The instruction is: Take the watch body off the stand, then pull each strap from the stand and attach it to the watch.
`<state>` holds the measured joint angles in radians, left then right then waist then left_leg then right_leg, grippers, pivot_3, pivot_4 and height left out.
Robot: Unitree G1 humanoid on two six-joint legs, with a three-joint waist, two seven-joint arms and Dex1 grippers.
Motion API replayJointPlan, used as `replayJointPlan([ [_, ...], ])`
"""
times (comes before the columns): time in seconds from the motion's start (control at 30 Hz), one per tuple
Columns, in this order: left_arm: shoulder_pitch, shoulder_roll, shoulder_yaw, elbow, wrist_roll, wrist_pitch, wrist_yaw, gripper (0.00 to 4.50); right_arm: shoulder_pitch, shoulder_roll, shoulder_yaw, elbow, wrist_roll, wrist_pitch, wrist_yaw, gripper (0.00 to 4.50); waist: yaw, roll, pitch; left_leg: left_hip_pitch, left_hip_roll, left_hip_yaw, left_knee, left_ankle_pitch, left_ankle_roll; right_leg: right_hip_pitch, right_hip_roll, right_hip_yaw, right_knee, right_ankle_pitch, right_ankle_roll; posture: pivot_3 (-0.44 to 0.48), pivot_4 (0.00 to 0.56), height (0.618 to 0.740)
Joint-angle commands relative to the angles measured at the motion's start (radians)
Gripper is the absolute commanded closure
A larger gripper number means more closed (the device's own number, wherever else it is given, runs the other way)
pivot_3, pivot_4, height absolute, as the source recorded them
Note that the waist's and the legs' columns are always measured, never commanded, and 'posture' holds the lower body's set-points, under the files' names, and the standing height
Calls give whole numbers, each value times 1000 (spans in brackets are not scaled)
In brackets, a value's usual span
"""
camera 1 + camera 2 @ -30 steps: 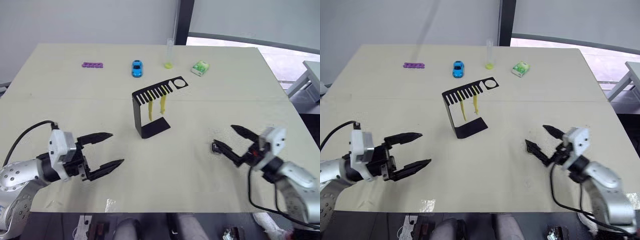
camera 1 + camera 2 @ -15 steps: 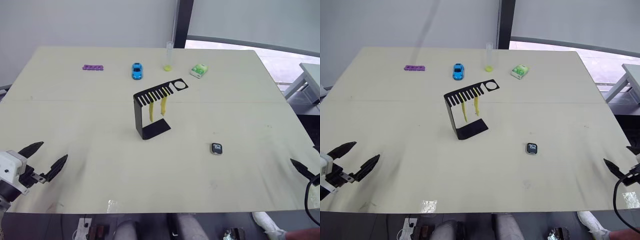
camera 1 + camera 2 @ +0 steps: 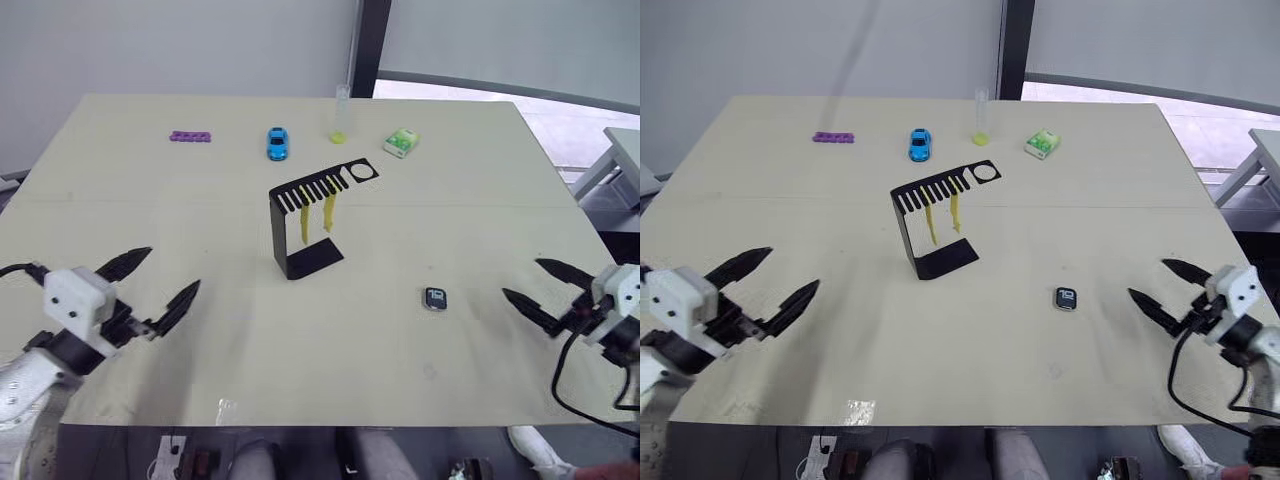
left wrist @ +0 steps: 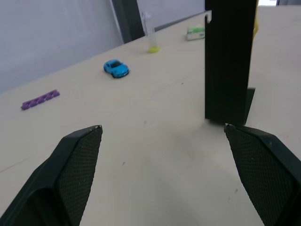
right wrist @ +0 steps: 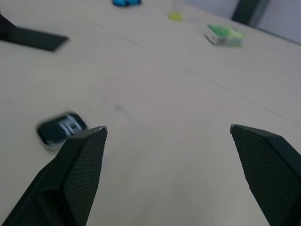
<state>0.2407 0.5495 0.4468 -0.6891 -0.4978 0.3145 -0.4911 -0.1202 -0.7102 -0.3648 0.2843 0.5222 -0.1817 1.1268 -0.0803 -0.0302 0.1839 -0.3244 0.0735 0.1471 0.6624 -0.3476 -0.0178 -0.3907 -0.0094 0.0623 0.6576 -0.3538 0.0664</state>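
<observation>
Both the left gripper (image 3: 162, 284) and right gripper (image 3: 540, 285) gape wide and empty, the watch body (image 3: 434, 298) lies flat right of the stand (image 3: 300, 225), whose thin, floppy-looking straps (image 3: 314, 212) probably want pinching near their tops.

The counter (image 3: 120, 190) held one stand (image 3: 305, 225), two straps (image 3: 315, 218), one watch (image 3: 434, 298), one car (image 3: 277, 143), one purple bar (image 3: 188, 136), one tube (image 3: 340, 112), one packet (image 3: 401, 143).

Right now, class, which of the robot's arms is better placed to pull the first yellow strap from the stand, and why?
Probably the left gripper: open, facing the stand where the straps hang. The right gripper sits to the right of the watch body.
</observation>
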Motion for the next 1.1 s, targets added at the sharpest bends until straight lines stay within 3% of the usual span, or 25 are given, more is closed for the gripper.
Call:
replayJointPlan([
  [0.03,-13,-77,-137,-139,60,61,147,0,-12,17,44,-138,63,63,49,53,2,2,1,0,0,0,0,0,0,0,0,0,0,0,0,0,150,740],
  [0.27,-88,-217,-420,-129,289,107,338,0,-58,38,128,-244,116,167,128,53,12,2,0,0,-1,0,2,0,1,0,0,1,0,0,1,0,150,740],
  [0.5,-167,-322,-573,-19,408,72,398,0,-80,73,165,-230,89,147,153,53,26,2,0,-1,-1,0,2,0,1,-1,0,1,0,0,1,0,150,740],
  [0.87,-318,-407,-564,183,485,4,443,0,-37,102,166,-279,79,151,130,53,27,2,0,-1,-1,0,3,1,1,-1,0,1,1,0,1,0,150,740],
  [1.1,-333,-466,-530,211,501,-3,499,0,-22,94,166,-333,85,176,103,53,27,2,0,-1,-1,0,3,1,1,-1,0,1,1,0,1,0,150,740],
])
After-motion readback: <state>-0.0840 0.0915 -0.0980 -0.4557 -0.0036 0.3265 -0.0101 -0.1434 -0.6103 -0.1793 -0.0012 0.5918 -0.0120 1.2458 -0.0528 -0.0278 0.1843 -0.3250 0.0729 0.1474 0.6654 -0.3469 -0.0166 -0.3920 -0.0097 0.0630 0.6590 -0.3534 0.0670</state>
